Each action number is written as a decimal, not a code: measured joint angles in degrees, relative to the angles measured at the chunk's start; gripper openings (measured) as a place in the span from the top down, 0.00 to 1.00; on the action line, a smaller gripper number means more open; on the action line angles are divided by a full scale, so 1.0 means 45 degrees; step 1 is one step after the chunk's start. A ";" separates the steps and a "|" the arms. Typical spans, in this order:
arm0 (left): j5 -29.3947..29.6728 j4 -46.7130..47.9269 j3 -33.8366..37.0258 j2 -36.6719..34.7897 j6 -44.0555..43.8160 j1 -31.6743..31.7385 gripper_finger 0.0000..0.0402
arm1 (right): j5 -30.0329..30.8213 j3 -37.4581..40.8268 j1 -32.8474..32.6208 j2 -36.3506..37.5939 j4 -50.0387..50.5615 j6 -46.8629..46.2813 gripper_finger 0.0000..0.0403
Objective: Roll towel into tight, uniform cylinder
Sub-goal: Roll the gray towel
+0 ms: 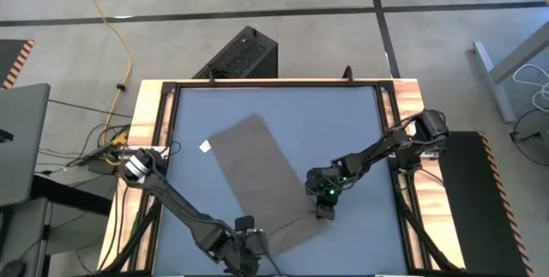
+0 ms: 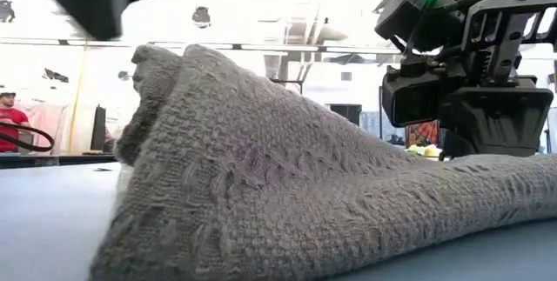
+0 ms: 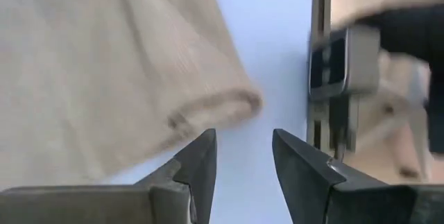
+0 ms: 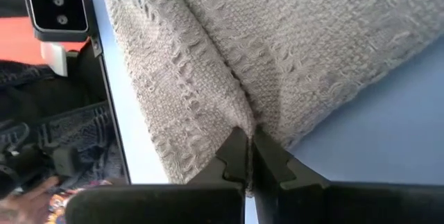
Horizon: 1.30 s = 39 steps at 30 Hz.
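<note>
The taupe towel (image 1: 257, 183) lies spread slantwise on the blue table, running from far left to near right. Its small white tag (image 1: 204, 147) shows at its left edge. The near left corner (image 3: 215, 109) is curled up into a hump (image 2: 174, 81). My left gripper (image 3: 243, 137) hovers open just short of that corner, with nothing between its fingers, near the table's front edge (image 1: 253, 247). My right gripper (image 1: 324, 211) is shut on the towel at its near right edge. My right gripper pinches a raised fold of the towel (image 4: 244, 116) between its two fingertips, at the near right edge. The fingers slant down onto it from the table's right side. The cloth gathers in a ridge up to the fingertips, and the rest of the towel lies on the table.
Bare blue table (image 1: 343, 123) lies to the far and right of the towel. A wooden frame (image 1: 146, 131) borders the table. A black box (image 1: 240, 54) and a yellow cable (image 1: 120, 45) lie on the floor beyond. In the low view a person (image 2: 10, 116) stands far off.
</note>
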<state>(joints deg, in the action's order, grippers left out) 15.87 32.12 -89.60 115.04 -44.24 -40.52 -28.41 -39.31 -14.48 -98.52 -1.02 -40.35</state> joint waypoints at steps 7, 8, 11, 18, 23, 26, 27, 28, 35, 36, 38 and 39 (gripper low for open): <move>0.3153 -0.0700 -0.0015 -0.0190 -0.0060 0.0081 0.68 | 0.0108 0.0019 -0.0029 -0.0005 -0.0376 0.0261 0.94; 0.3228 -0.1022 -0.0019 -0.0081 -0.0108 0.0187 0.68 | 0.0106 0.0017 -0.0029 -0.0005 -0.0380 0.0261 0.94; 0.3242 -0.1728 -0.0019 0.0422 0.0195 0.0406 0.67 | 0.0107 0.0015 -0.0034 -0.0010 -0.0420 0.0261 0.94; 0.2764 -0.2477 -0.0015 0.1127 0.0921 0.0889 0.58 | 0.0089 0.0015 -0.0034 -0.0015 -0.0456 0.0337 0.94; 0.2745 -0.2356 -0.0019 0.1167 0.0648 0.1135 0.49 | 0.0061 0.0015 -0.0034 -0.0015 -0.0451 0.0401 0.94; 0.2287 -0.2182 -0.0018 0.1419 0.0107 0.1194 0.45 | 0.0035 0.0015 -0.0034 -0.0015 -0.0456 0.0421 0.94; 0.2152 -0.2205 -0.0015 0.1595 -0.0036 0.1256 0.44 | 0.0035 0.0015 -0.0034 -0.0019 -0.0461 0.0541 0.94; 0.1985 -0.2335 -0.0019 0.1683 -0.0220 0.1292 0.43 | 0.0030 0.0006 -0.0034 -0.0016 -0.0413 0.0677 0.94; 0.0390 -0.2133 -0.0024 0.1948 -0.0911 0.1383 0.41 | -0.0003 0.0002 -0.0029 -0.0019 -0.0292 0.0746 0.94; 0.0151 -0.2215 -0.0024 0.1948 -0.1002 0.1425 0.41 | -0.0010 0.0000 -0.0029 -0.0019 -0.0289 0.0744 0.94; 0.0027 -0.2280 -0.0024 0.1948 -0.1118 0.1425 0.42 | -0.0008 0.0000 -0.0029 -0.0019 -0.0276 0.0750 0.94; -0.0028 -0.2433 -0.0024 0.1948 -0.1067 0.1420 0.42 | -0.0008 0.0000 -0.0024 -0.0019 -0.0270 0.0746 0.94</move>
<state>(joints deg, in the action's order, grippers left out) 15.75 21.17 -89.71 123.81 -49.05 -34.13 -28.45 -39.31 -14.59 -98.61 -2.24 -36.99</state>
